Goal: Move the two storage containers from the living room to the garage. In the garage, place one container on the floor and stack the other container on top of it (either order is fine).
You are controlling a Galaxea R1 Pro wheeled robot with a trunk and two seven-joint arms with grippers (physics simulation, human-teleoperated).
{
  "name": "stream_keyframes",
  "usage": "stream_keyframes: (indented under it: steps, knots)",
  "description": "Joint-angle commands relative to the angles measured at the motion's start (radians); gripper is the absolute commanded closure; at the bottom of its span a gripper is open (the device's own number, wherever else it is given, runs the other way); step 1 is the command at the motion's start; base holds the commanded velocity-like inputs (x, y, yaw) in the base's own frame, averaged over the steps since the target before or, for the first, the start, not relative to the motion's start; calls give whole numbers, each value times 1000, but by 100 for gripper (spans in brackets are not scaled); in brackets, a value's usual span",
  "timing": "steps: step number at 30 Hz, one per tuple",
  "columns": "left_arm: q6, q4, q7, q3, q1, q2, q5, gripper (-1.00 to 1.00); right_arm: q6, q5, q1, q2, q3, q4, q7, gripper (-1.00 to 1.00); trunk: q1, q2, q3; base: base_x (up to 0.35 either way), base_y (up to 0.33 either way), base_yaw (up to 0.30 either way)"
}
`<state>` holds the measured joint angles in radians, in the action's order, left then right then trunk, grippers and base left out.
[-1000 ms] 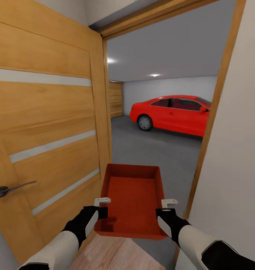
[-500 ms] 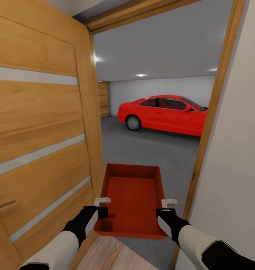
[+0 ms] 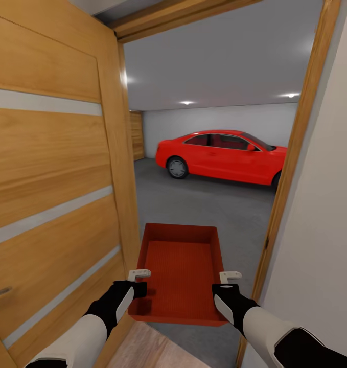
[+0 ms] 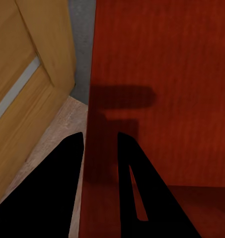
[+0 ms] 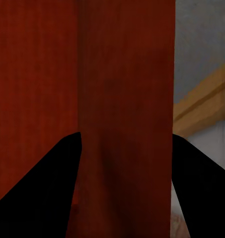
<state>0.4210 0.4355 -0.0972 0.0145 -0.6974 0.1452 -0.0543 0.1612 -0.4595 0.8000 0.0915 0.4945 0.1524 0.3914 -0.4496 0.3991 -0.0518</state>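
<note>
Your left gripper (image 3: pixel 139 282) fingers (image 4: pixel 142 198) straddle the container (image 3: pixel 181 266) wall: one finger inside, one outside, pinching the left long wall near its near end. Right gripper (image 3: pixel 228 283) fingers (image 5: pixel 40 188) sit either side of the right long wall, pinching it too.

The container is held off the floor (image 3: pixel 204 204) in the doorway, right of the door (image 3: pixel 55 168), with the car (image 3: pixel 222 156) well beyond it.

It looks rigid, thin-walled and empty, so probably light. The smooth walls may slip, so keep the opposed two-wall hold.

Its long axis runs straight away from you toward the car, open top up, roughly level. Watch the frame (image 3: pixel 291 153) on the right; clearance there looks tight.
</note>
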Motion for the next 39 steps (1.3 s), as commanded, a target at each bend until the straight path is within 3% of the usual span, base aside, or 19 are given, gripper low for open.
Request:
stream_keyframes:
  steps: [1, 13, 27, 39]
  knots:
    - [5, 0, -10, -8, 1, 4, -7, 100, 9, 10, 1, 0, -2, 18, 7, 100, 0, 1, 0, 4, 3, -196]
    - [5, 0, -9, -8, 1, 4, -7, 100, 9, 10, 1, 0, -2, 18, 7, 100, 0, 1, 0, 6, 7, -202]
    - [5, 0, -9, -8, 1, 3, -7, 100, 9, 10, 1, 0, -2, 18, 7, 100, 0, 1, 0, 169, 225, -47]
    - [5, 0, -9, -8, 1, 4, -7, 100, 9, 10, 1, 0, -2, 18, 7, 100, 0, 1, 0, 18, 22, -218]
